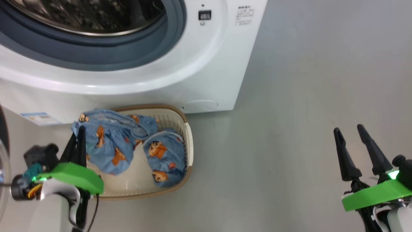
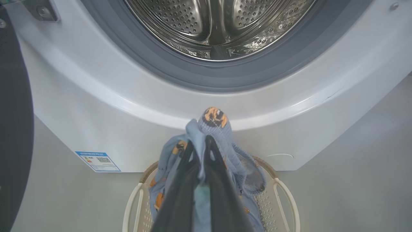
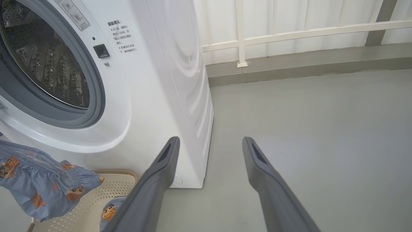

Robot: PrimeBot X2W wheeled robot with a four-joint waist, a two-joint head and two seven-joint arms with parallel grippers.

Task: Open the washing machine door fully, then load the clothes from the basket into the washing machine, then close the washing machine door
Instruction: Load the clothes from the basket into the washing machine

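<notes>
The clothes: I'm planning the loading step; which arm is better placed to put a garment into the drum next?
The left arm: its jaws are shut on a garment held above the basket, below the open drum. The right arm's jaws stand open over the floor.

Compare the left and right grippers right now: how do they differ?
The left gripper is shut on a garment; the right gripper is open and holds nothing. The left gripper is over the basket in front of the washer; the right gripper is off to the side, over bare floor. Both are long and dark.
</notes>
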